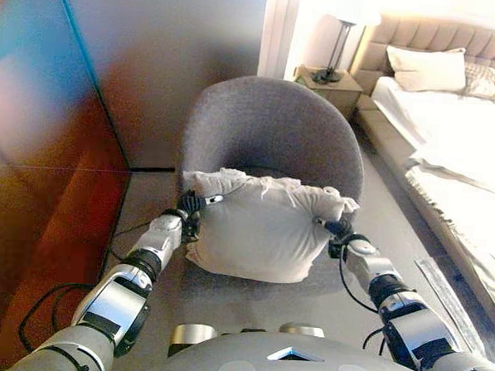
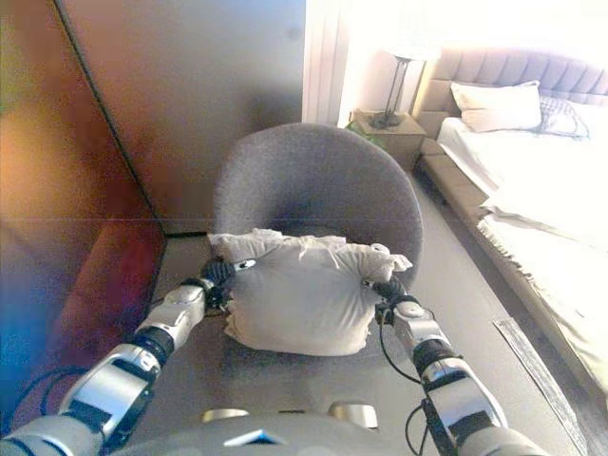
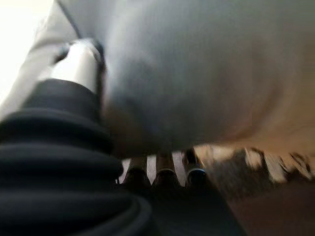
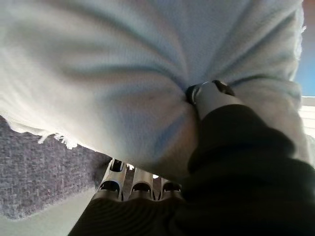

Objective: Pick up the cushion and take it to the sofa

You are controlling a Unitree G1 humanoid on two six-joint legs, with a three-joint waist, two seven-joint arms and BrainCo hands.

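**Cushion held between both hands above the grey chair**

Over the seat of a grey tub chair (image 1: 271,129), the white cushion (image 1: 262,228) hung between the robot's two hands, which were at its opposite ends. Its lower edge sat at about the level of the chair's front rim, though whether it touched the seat could not be told. A frayed fringe ran along the cushion's top edge, and the fabric bunched into folds where each hand dug in.

At the cushion's left end, the left hand (image 1: 190,209) was opening to let go of the fabric. In its wrist view the thumb (image 3: 81,61) pressed into one face of the cushion while the fingers (image 3: 165,172) curled under the opposite side, so the cloth was still between them.

At the cushion's right end, the right hand (image 1: 336,230) still gripped. Its wrist view showed the thumb (image 4: 209,96) sunk into a deep dimple in the cushion, with creases radiating from it, and the fingers (image 4: 140,184) wrapped beneath the cushion's lower edge. The chair's grey woven fabric showed just past that edge.

Behind the chair stood a dark wall panel (image 1: 163,56), and a reddish-brown glossy panel (image 1: 40,183) ran along the robot's left. To the right lay a bed (image 1: 457,138) with white linen, pillows and a padded headboard. Between the chair and the bed, a small bedside table (image 1: 331,86) carried a lamp (image 1: 342,41). Grey floor (image 1: 395,226) lay between the chair and the bed.
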